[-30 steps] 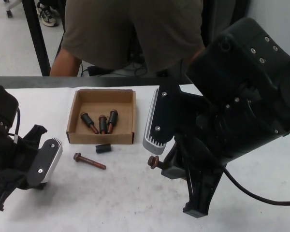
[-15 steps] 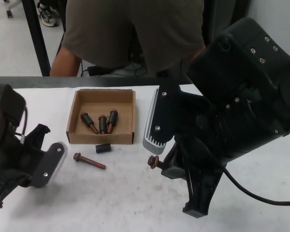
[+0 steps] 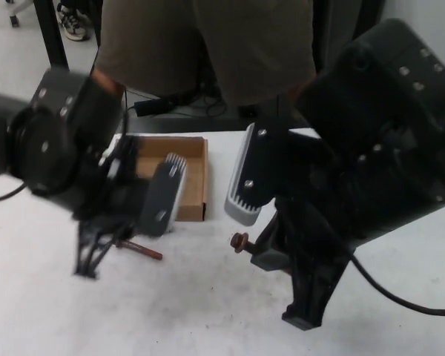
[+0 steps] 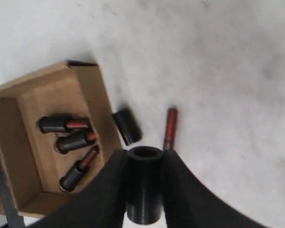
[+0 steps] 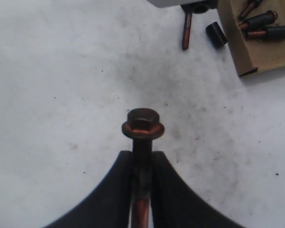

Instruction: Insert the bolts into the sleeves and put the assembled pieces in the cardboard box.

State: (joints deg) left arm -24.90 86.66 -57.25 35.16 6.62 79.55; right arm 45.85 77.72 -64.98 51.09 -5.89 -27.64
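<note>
The left jaws are closed on a black sleeve (image 4: pixel 143 190), held upright above the bench (image 3: pixel 170 311). The left arm (image 3: pixel 67 148) hangs over the box (image 4: pixel 42 102), which sits toward the bench's far side. The box holds three assembled pieces (image 4: pixel 76 141), side by side on its floor. Just outside the box's near wall lies a loose sleeve (image 4: pixel 127 126) on its side. A loose bolt (image 4: pixel 170 128) lies flat near that sleeve, apart from it.

The right jaws grip a second bolt (image 5: pixel 142 127) by the shank, its flanged hex head sticking out past the fingertips. In the high view this bolt (image 3: pixel 239 242) sits right of the box, under the right arm (image 3: pixel 371 148).

The bench top is white and matte, marked with dark scuffs (image 5: pixel 180 95) and small specks. Beyond its far edge there is pale floor (image 3: pixel 15 52) and a dark post (image 3: pixel 53 30).
</note>
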